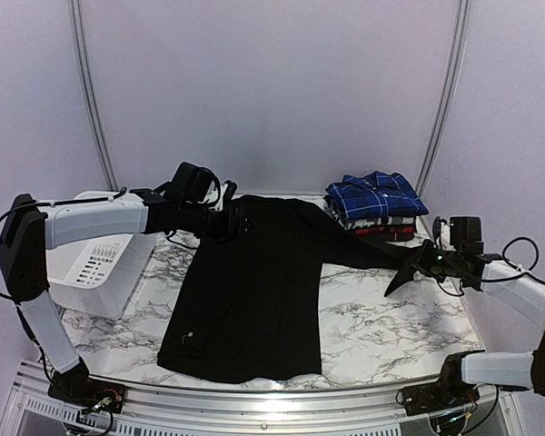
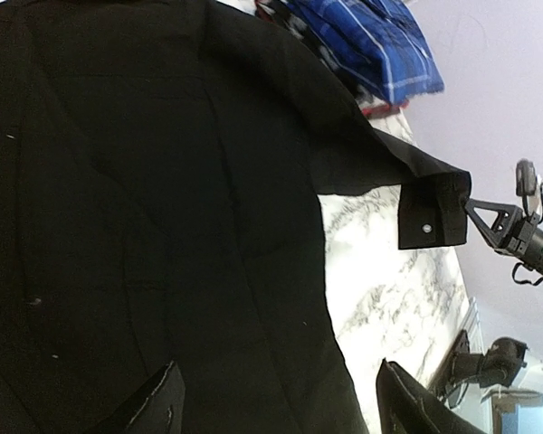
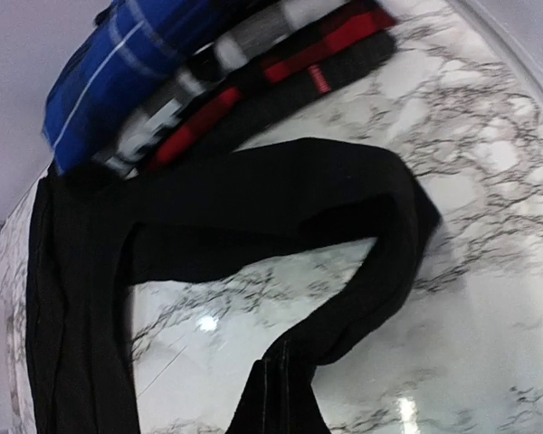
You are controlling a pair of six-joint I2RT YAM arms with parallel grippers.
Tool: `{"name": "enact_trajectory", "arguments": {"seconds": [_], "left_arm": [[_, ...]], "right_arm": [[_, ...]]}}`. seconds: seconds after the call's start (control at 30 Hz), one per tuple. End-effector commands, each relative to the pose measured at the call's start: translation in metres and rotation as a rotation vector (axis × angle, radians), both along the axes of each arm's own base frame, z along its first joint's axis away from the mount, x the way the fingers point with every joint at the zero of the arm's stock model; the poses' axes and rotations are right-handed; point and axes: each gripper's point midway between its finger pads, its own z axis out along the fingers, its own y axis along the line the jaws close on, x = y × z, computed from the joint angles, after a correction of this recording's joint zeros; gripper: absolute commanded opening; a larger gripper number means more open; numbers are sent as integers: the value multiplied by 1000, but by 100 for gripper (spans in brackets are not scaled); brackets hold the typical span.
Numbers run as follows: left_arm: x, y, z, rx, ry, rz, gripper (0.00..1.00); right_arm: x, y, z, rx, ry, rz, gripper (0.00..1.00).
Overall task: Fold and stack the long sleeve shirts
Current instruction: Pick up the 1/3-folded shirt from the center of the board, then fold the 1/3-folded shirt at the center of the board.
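Observation:
A plain black long-sleeve shirt point(image 1: 254, 291) lies spread flat on the marble table point(image 1: 381, 318). Its right sleeve point(image 3: 344, 208) stretches out to the right. My right gripper point(image 1: 420, 262) is shut on the sleeve's cuff point(image 2: 430, 212) and holds it well above the table. My left gripper point(image 2: 281, 411) hovers open over the shirt's body point(image 2: 163, 181) near the collar end, with both fingers apart and nothing between them. A stack of folded plaid shirts point(image 1: 377, 207), blue-and-white on top with red and black-and-white under it, sits at the back right.
A white plastic basket point(image 1: 100, 263) stands at the table's left edge under my left arm. The plaid stack point(image 3: 208, 72) lies close behind the stretched sleeve. Bare marble point(image 3: 489, 298) shows to the right of the shirt.

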Motion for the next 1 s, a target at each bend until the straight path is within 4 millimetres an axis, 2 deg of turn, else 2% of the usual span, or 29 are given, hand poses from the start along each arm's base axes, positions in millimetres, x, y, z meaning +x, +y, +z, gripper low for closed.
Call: {"name": "enact_trajectory", "arguments": {"seconds": [0.0,0.17,0.27,0.4,0.47,0.57,0.77,0.97], "left_arm": [[-31,-23,25,-50,-79,-113,75],[-63,-59,28,-74,-165,-231,75],[-75,-83,31,-78,-255,-287,75],[-91,-114,26,-42,-338,-358,75],[-92,-126,17,-7,-356,-363,75],[-94,-134,0,18,-318,-358,76],[-110,-142,-19,19,-311,-360,86],[-102,-142,-46,102,-346,-306,90]], "right_arm": [[-16,58,19,63,28,149,0],[-19,128,41,111,32,324,0],[-19,163,54,122,35,416,0],[-15,199,64,132,46,502,0],[-13,213,69,152,49,538,0],[-11,227,76,167,49,570,0],[-10,240,79,216,54,600,0],[-7,246,83,236,58,611,0]]}}
